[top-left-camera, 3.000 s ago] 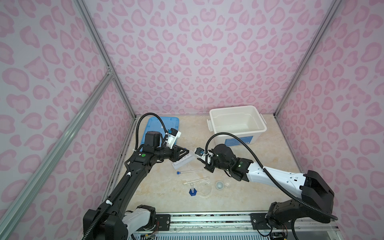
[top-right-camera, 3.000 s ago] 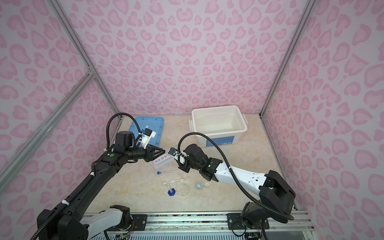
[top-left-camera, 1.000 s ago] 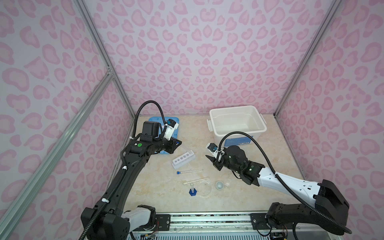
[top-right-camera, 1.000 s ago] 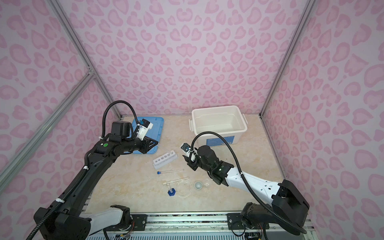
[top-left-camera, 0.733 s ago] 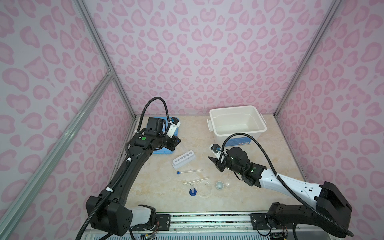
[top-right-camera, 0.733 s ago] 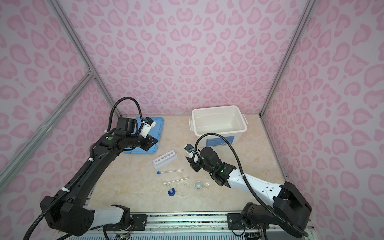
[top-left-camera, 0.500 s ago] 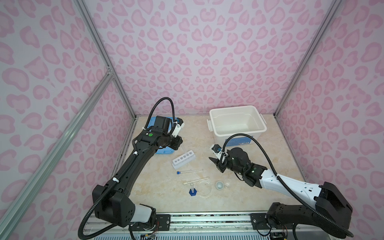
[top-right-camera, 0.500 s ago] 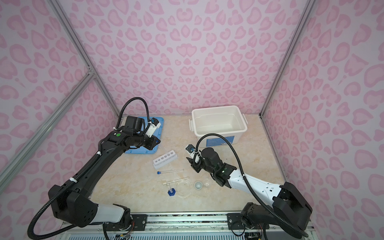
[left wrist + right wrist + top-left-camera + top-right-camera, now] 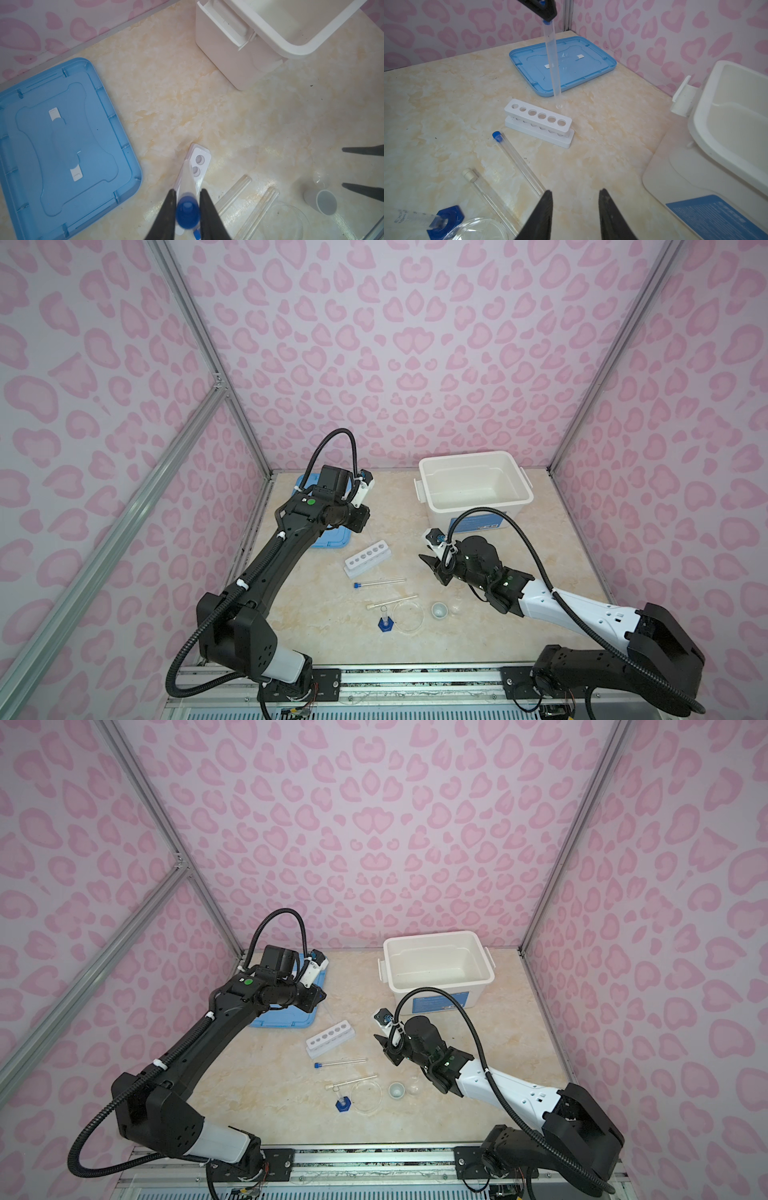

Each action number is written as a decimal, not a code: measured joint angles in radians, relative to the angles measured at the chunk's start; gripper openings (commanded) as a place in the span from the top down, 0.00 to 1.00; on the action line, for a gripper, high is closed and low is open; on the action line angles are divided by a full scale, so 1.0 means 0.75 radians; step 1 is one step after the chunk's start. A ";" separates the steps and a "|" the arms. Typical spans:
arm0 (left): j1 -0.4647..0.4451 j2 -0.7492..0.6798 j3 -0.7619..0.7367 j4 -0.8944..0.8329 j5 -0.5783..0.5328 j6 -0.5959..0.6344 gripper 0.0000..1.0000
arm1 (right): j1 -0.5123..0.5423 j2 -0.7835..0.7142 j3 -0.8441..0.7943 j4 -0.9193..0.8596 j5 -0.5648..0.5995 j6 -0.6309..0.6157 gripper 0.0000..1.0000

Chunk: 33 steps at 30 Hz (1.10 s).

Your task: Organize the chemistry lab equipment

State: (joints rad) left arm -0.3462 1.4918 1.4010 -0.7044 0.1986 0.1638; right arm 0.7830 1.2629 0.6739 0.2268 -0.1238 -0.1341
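The left gripper has just turned to point down, so the slim clear blue-capped test tube pinched at its cap now hangs nearly upright. Its rounded tip is close beside the end of the white six-hole rack, just left of centre in both top views. The right gripper, jaws apart and empty, has backed off rightward; insertion looks next, every hole being empty.
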 measured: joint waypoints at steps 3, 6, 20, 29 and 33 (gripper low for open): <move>-0.002 -0.001 -0.010 0.010 0.002 -0.009 0.77 | -0.006 0.000 -0.008 0.009 -0.001 0.004 0.63; -0.007 0.000 -0.012 0.016 0.005 -0.010 0.78 | -0.014 0.000 -0.014 0.013 -0.001 0.005 0.64; -0.064 0.022 -0.011 0.035 0.004 -0.014 0.80 | -0.018 -0.022 -0.034 0.025 0.002 0.014 0.65; -0.071 0.033 -0.010 0.047 0.004 -0.014 0.81 | -0.021 -0.039 -0.043 0.028 0.016 0.015 0.65; -0.072 0.041 -0.004 0.064 0.003 -0.014 0.81 | -0.026 -0.041 -0.045 0.027 0.016 0.015 0.65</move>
State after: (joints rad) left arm -0.4004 1.5223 1.3983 -0.6563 0.2008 0.1532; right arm 0.7635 1.2320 0.6399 0.2474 -0.1116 -0.1230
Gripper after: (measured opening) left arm 0.197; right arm 0.348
